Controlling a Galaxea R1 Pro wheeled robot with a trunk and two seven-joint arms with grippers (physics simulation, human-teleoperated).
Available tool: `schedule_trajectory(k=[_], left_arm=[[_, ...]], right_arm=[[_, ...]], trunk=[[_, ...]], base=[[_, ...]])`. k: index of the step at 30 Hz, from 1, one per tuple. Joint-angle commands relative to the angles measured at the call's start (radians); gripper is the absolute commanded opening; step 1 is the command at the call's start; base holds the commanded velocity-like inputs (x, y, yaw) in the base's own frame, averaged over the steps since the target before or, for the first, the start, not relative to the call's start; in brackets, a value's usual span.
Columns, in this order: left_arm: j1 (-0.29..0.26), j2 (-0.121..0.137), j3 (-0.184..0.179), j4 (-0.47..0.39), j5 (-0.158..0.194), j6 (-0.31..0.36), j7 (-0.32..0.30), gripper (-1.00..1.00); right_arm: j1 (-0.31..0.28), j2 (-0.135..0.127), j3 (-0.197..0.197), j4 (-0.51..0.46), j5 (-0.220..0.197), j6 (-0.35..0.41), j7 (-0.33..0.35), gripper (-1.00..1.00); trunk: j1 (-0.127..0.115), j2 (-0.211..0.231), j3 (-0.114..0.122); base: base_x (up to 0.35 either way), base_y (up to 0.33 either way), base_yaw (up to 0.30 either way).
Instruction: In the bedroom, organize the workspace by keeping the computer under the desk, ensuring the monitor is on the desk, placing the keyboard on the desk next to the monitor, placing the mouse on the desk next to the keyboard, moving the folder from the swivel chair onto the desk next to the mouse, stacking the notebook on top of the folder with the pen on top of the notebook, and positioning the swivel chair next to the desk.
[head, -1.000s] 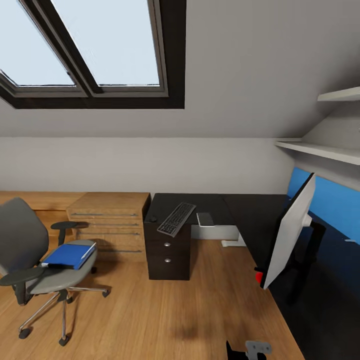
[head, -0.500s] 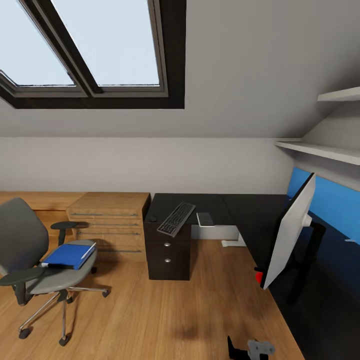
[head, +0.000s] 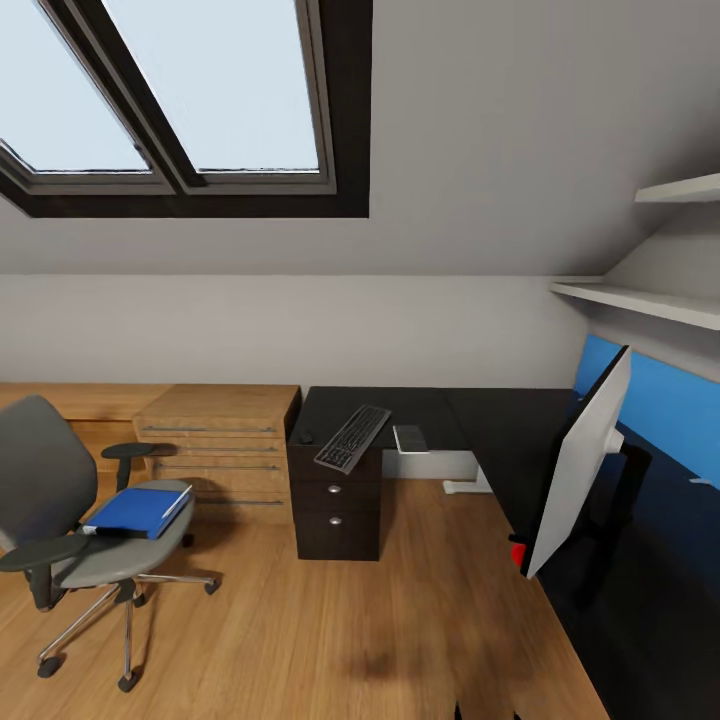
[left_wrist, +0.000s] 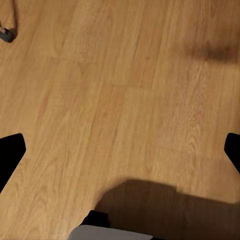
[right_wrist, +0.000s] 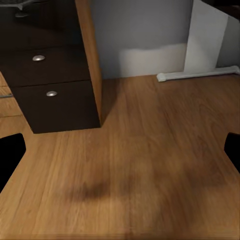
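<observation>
- Standing in an attic bedroom with a sloped ceiling, a skylight (head: 180, 90) and a wooden floor (head: 300, 640), the desk (head: 420, 410) forms a black L: one wing along the far wall, the other running toward the viewer at the right.
- The drawer unit (head: 337, 505) with round silver knobs closes the left end of the far wing; a light wooden chest (head: 215, 450) stands directly to its left.
- The keyboard (head: 353, 437) lies diagonally on the surface above the drawer unit, its near end reaching the front edge. The mouse (head: 305, 437) sits just to its left, near the surface corner.
- A small grey flat item (head: 410, 438) rests on the surface just right of the keyboard; what it is cannot be told.
- The monitor (head: 580, 465) stands on the right wing, seen nearly edge-on, red dot at its lower near corner.
- The swivel chair (head: 75, 510) stands well apart from the desk, at the left. The folder (head: 140, 510) lies flat on its seat.
- Left wrist view: the left gripper (left_wrist: 120, 155) points down at bare floor; its fingers (left_wrist: 10, 155) are spread wide, holding nothing.
- Right wrist view: the right gripper (right_wrist: 120, 150) faces the drawer unit across open floor; its fingers (right_wrist: 10, 152) are spread wide, holding nothing.
- Open floor lies between chair and drawer unit, and in the desk's inner corner.
</observation>
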Motion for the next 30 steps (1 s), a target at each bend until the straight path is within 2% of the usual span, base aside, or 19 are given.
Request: schedule_trajectory(k=[1, 19, 30], left_arm=[[-0.001, 0.001, -0.009, 0.000, 0.009, -0.005, 0.006, 1.00], [-0.001, 0.001, -0.008, 0.000, 0.008, -0.004, 0.004, 1.00], [-0.001, 0.001, -0.008, 0.000, 0.010, -0.004, 0.005, 1.00]], right_arm=[[0.000, 0.001, 0.008, 0.001, -0.009, -0.003, 0.001, 1.00], [0.003, 0.001, 0.010, 0.007, -0.006, -0.003, 0.007, 1.00], [0.004, 0.005, 0.012, 0.007, -0.008, -0.003, 0.008, 1.00]], trunk=[[0.000, -0.001, -0.002], [0.000, -0.001, -0.002], [-0.004, 0.006, 0.002]], base=[[-0.046, -0.006, 0.000], [-0.236, -0.126, 0.000], [-0.040, -0.018, 0.000]])
